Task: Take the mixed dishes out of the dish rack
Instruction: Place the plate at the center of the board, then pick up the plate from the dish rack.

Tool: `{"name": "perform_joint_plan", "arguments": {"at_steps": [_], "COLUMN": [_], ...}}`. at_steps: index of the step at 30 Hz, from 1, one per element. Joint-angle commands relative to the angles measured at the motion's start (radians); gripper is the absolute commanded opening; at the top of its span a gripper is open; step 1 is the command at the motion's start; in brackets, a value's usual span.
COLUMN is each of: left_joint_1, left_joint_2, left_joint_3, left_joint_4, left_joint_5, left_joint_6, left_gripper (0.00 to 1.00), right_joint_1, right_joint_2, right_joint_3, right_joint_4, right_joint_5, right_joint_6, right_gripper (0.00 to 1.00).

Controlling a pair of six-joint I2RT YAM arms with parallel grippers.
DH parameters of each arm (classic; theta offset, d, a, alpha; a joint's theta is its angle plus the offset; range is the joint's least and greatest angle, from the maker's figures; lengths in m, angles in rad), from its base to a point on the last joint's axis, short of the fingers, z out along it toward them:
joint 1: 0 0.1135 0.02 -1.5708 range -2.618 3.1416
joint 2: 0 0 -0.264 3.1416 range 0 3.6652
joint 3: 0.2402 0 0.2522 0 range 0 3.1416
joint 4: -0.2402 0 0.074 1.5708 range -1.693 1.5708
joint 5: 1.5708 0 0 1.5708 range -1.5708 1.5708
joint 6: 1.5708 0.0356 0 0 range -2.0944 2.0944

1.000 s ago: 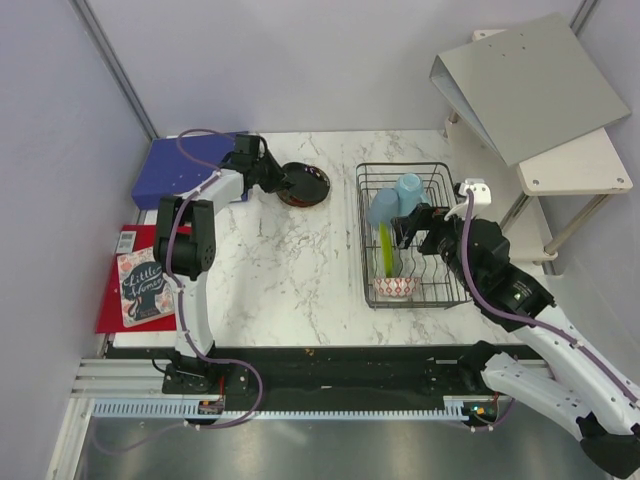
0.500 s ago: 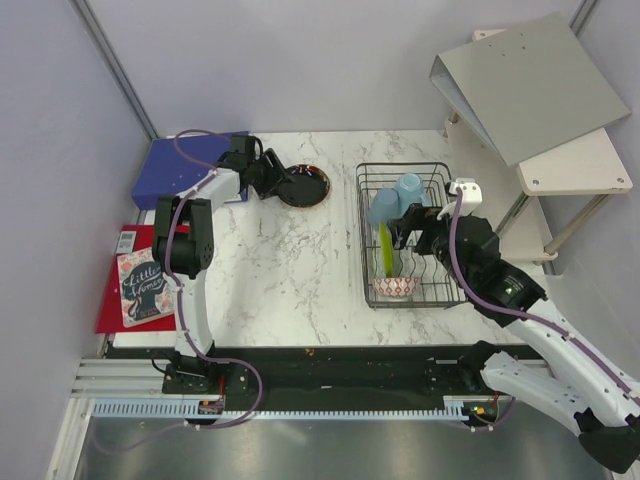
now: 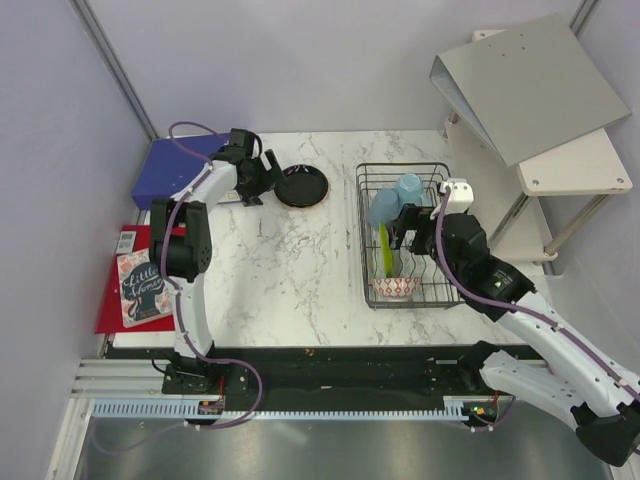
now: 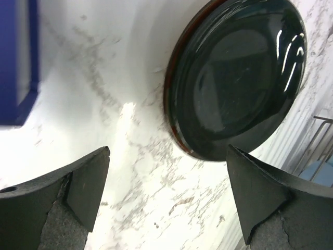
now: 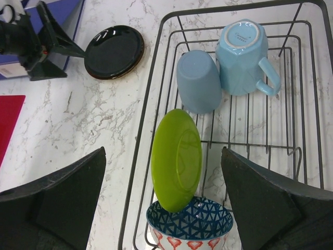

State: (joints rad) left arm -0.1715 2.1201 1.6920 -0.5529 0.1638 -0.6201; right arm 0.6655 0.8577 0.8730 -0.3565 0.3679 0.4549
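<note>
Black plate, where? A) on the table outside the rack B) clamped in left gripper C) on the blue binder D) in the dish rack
A: the black plate lies on the marble table outside the dish rack; the left gripper is open, not gripping it.

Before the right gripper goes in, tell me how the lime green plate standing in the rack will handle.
The lime green plate looks smooth, so probably slippery in a pinch. It stands on edge, its lower rim by the patterned bowl, so it may tip or roll if nudged.
</note>
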Motion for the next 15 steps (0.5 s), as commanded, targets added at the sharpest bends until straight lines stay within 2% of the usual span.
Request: {"name": "perform_joint_plan", "arguments": {"at_steps": [1,3,8,11,15], "left_joint_1": [0.004,0.003,-0.031,-0.088,-0.209], "left_joint_2": [-0.178,-0.231,-0.487,-0.618,-0.739], "left_joint_3": [-0.038,-0.086,-0.227,-0.322,-0.429], "left_joint_4": [-0.081,-0.082,-0.035,0.007,0.034], "left_joint_5": [-0.113,-0.118,-0.133,-0.161,-0.239], "left_joint_6": [0.053,0.030,-0.038,-0.047,-0.058], "left_gripper": [0.99,0.99,0.99,0.99,0.98], "right_joint_1": [-0.001,-0.001,0.009,0.041,0.126], "right_joint_2": [0.038,0.059,0.182,0.248,0.329], "right_joint_3": [0.026,0.034,0.101,0.144,0.217], "right_joint_4": [-0.004,-0.013,-0.087,-0.130,-0.202], "right_joint_5": [0.039,0.036,0.040,0.106,0.283], "right_joint_6": [-0.013,-0.015,-0.038,-0.054,-0.084], "right_gripper": [0.98,0.98,0.94,0.92,0.88]}}
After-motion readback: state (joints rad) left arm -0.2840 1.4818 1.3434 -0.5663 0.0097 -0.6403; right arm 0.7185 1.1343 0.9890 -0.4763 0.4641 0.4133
